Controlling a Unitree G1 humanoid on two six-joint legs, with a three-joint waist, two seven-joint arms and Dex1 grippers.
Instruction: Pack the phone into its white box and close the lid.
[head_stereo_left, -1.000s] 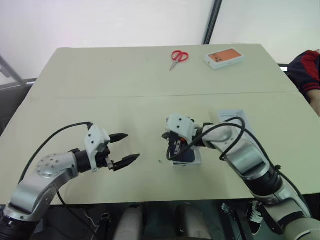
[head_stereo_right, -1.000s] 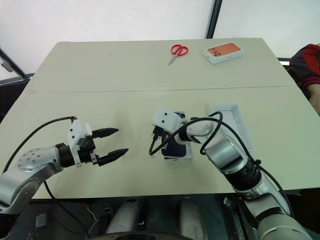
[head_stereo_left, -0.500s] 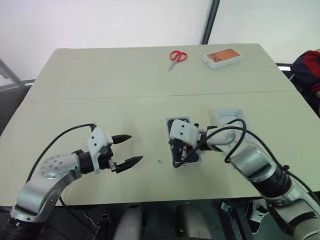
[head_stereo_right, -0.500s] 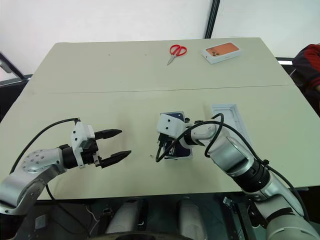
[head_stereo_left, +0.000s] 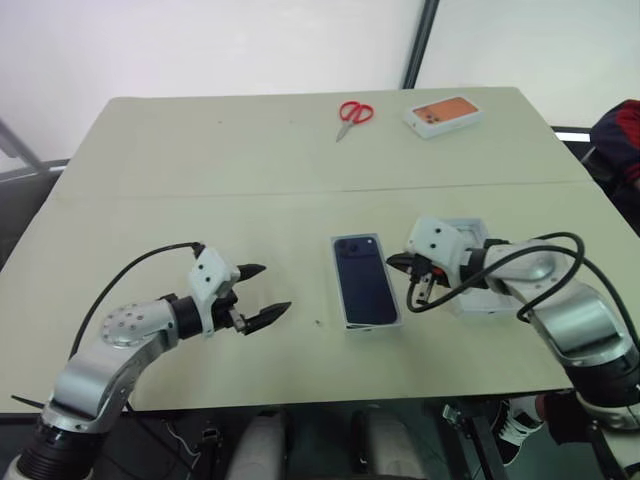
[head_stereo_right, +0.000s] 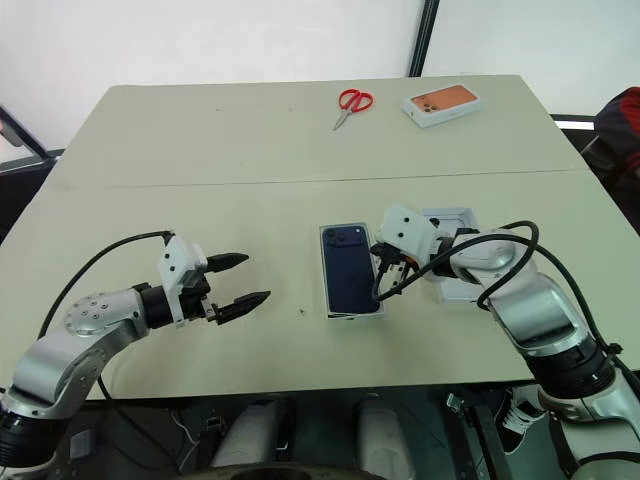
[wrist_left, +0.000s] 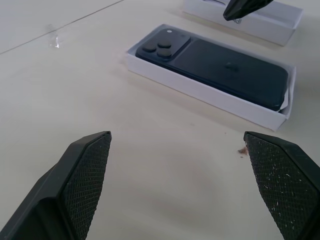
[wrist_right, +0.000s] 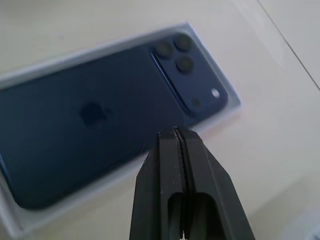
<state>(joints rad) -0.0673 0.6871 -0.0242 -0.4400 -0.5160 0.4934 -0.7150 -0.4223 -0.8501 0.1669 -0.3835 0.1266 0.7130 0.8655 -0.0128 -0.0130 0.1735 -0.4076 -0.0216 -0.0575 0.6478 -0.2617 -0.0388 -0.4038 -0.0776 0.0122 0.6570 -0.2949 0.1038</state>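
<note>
The dark navy phone (head_stereo_left: 364, 278) lies back up inside the shallow white box (wrist_left: 202, 91) at the table's middle, its camera cluster at the far end. Just right of the box hovers my right gripper (head_stereo_right: 378, 252), shut and empty, its tip over the phone's camera end in the right wrist view (wrist_right: 175, 132). The white lid (head_stereo_left: 481, 300) lies open side up to the right of the box, partly hidden under my right arm. My left gripper (head_stereo_left: 272, 290) is open and empty, low over the table left of the box and pointing toward it.
Red scissors (head_stereo_left: 357, 112) and a white box with an orange picture (head_stereo_left: 444, 115) lie at the table's far edge. A person's sleeve (head_stereo_left: 627, 140) shows at the right edge. A small crumb (head_stereo_left: 319, 322) lies between my left gripper and the box.
My right gripper, still shut, has swung rightward off the phone, which now shows fully in the box. My left gripper has crept slightly toward the box.
</note>
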